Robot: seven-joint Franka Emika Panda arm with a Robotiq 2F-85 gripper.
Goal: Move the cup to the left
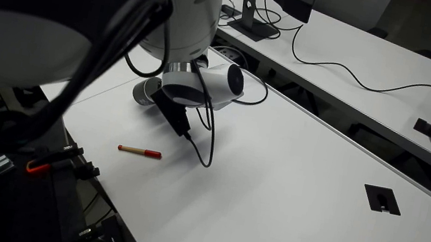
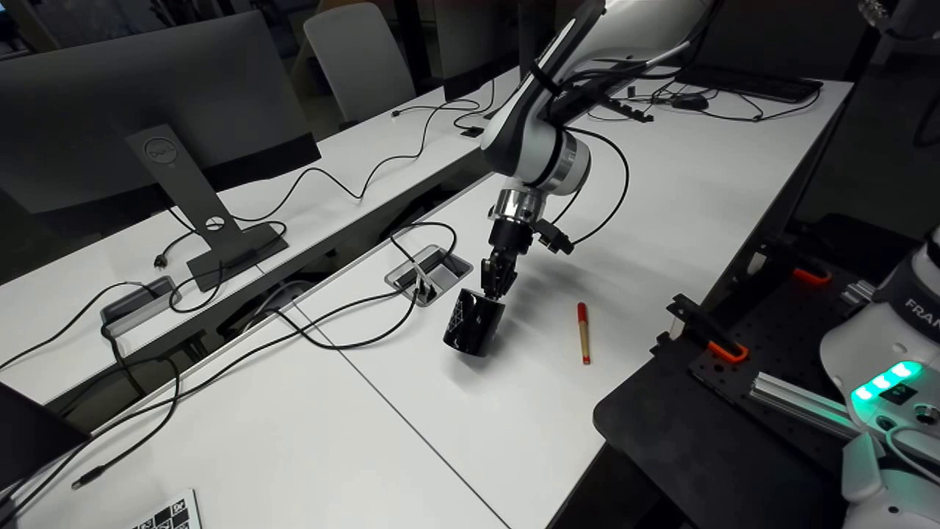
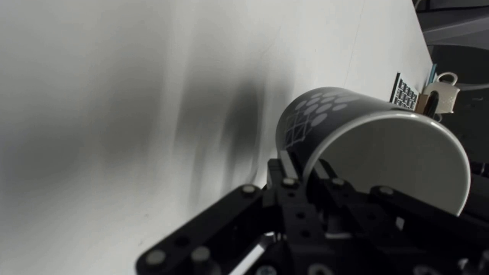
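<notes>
Wrist view: the Robotiq gripper (image 3: 306,170) is clamped on the wall of the black mug (image 3: 366,149), one finger inside the rim and one outside. The mug is tilted right at the fingertips, its pale interior facing the camera and white ovals and lines printed on its outer side. Well beyond the gripper, past the mug, are a board of black-and-white squares (image 3: 405,93) and a white handled vessel (image 3: 441,93).

In an exterior view, the mug hangs slanted directly below the end effector, over the white table (image 2: 514,419). A red-capped tan pen-like stick (image 2: 584,338) lies between the gripper and the robot base (image 2: 874,338); a power-socket box (image 2: 444,276) sits near the gripper's opposite side.

In an exterior view, the fingers are hidden behind a black cabled housing (image 1: 172,113), the mug partly showing past it. A black grommet plate (image 1: 375,196) lies well apart from the gripper.
</notes>
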